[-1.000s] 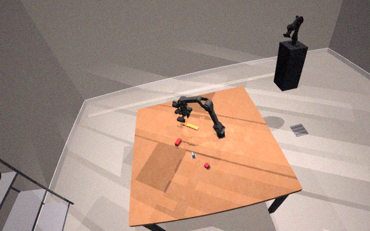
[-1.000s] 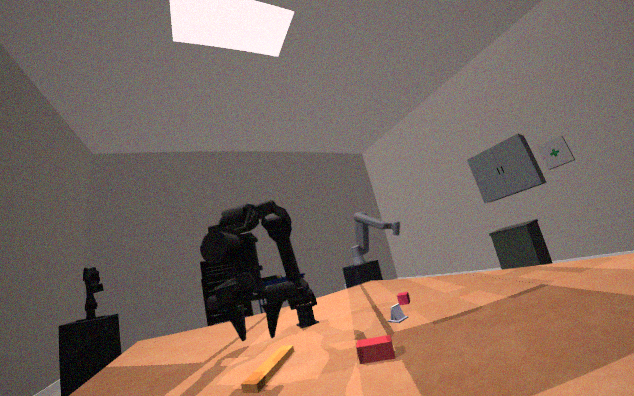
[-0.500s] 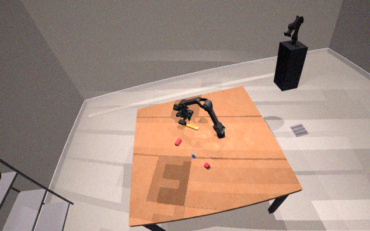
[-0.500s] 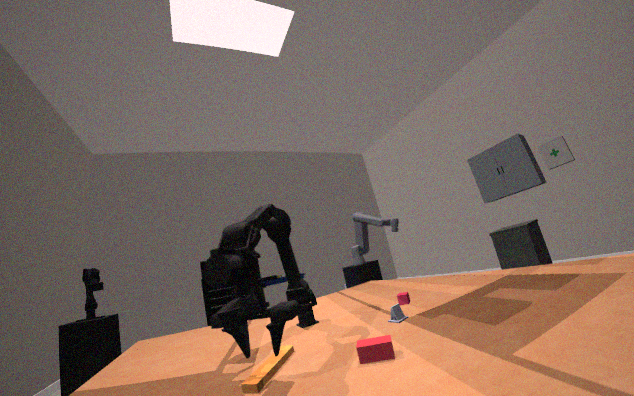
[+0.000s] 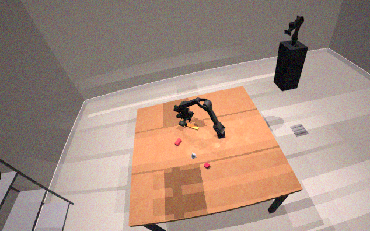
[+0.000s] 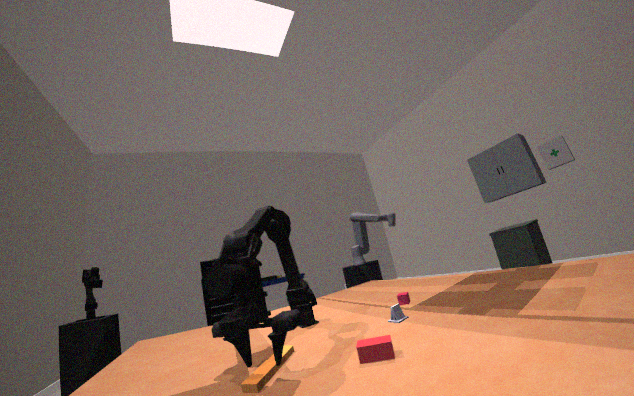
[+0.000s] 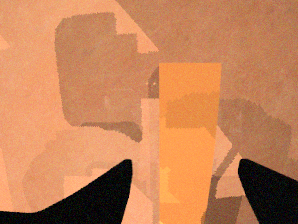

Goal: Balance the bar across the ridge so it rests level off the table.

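Observation:
The yellow-orange bar (image 5: 194, 127) (image 6: 263, 372) (image 7: 189, 115) lies flat on the table (image 5: 242, 172). My gripper (image 6: 265, 364) (image 7: 185, 166) is open and points down low over the bar. In the wrist view the bar runs between the two black fingertips, with a gap on each side. A bit of the middle of the bar is hidden behind a finger in the exterior view. The ridge, a small grey-white wedge on a flat base (image 5: 193, 156) (image 6: 397, 314), stands on the table away from the gripper, with nothing on it.
A red block (image 5: 178, 142) (image 6: 375, 349) lies between the bar and the ridge, off to one side. A smaller red cube (image 5: 206, 165) (image 6: 403, 298) sits just beyond the ridge. The arm's base (image 5: 220, 133) stands on the table to the right of the bar in the top view.

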Available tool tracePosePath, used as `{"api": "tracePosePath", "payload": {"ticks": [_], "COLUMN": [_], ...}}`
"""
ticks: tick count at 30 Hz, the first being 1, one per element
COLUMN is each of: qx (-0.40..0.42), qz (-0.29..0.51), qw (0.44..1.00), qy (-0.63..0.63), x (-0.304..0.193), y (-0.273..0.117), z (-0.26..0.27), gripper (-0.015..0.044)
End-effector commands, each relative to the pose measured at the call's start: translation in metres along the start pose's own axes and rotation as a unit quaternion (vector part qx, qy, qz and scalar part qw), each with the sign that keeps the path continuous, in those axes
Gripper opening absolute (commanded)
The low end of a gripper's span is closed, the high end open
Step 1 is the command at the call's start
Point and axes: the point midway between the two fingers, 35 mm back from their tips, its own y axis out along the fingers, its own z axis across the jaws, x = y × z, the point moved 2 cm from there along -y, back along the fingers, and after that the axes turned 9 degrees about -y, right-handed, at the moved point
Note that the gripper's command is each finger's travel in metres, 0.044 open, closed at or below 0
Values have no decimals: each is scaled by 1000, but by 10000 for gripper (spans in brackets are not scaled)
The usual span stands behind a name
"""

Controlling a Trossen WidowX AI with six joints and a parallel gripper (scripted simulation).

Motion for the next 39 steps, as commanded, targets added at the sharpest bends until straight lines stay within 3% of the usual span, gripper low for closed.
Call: {"api": "tracePosePath", "payload": {"ticks": [1,22,28,36,39], "qx": [-2,-2,0,0,0], "qz": [3,3,3,3,3], "qw": [1000,1000,1000,1000,1000], "qy": [3,3,0,0,0], "x": [-1,-2,-2,-2,-1], "y": [8,16,15,15,12], "z": [-1,-1,0,0,0], "gripper": [315,315,157,104,25]}}
